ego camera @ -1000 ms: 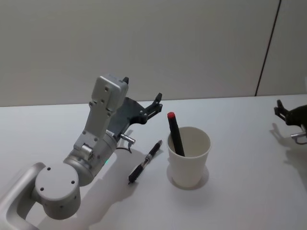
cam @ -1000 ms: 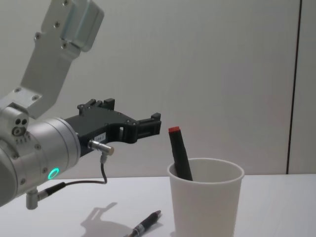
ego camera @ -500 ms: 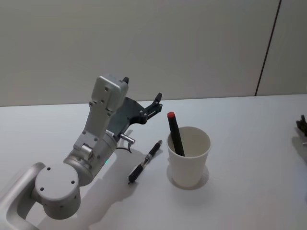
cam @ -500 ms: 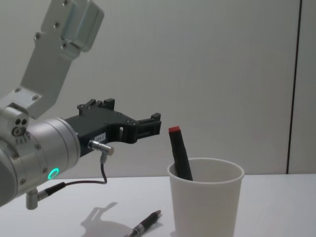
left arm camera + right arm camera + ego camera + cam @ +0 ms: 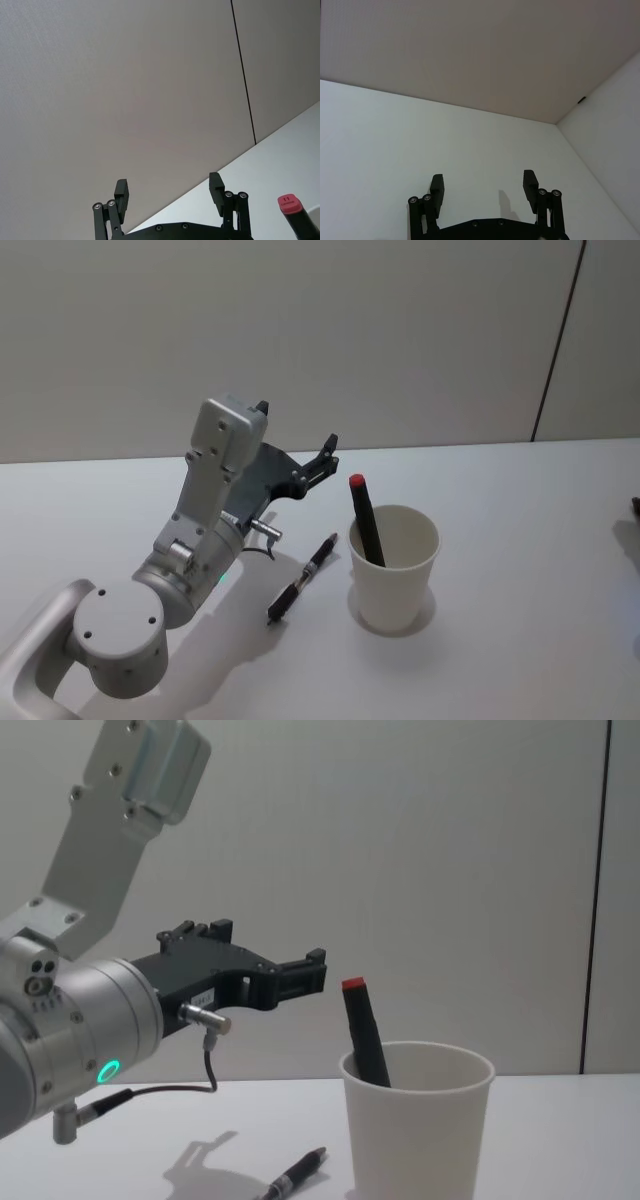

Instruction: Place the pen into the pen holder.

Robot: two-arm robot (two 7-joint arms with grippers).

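A black pen [image 5: 302, 580] with silver bands lies flat on the white table, just left of the pen holder [image 5: 392, 565], a white paper cup. It shows low in the chest view too, the pen [image 5: 298, 1173] beside the cup [image 5: 418, 1130]. A black marker with a red cap [image 5: 366, 520] leans inside the cup. My left gripper [image 5: 296, 425] hovers open and empty above the table, behind the pen and left of the cup; from the side its fingertips [image 5: 318, 970] sit near the marker's cap [image 5: 353, 985]. My right gripper [image 5: 483, 178] is open over bare table, far right.
The white table [image 5: 500, 540] runs back to a plain grey wall with a dark vertical seam [image 5: 555, 340]. The left arm's large silver joints [image 5: 120, 625] take up the near left corner.
The right gripper has pulled away to the right, leaving only a sliver at the head view's edge. The left arm, pen and cup have not moved.
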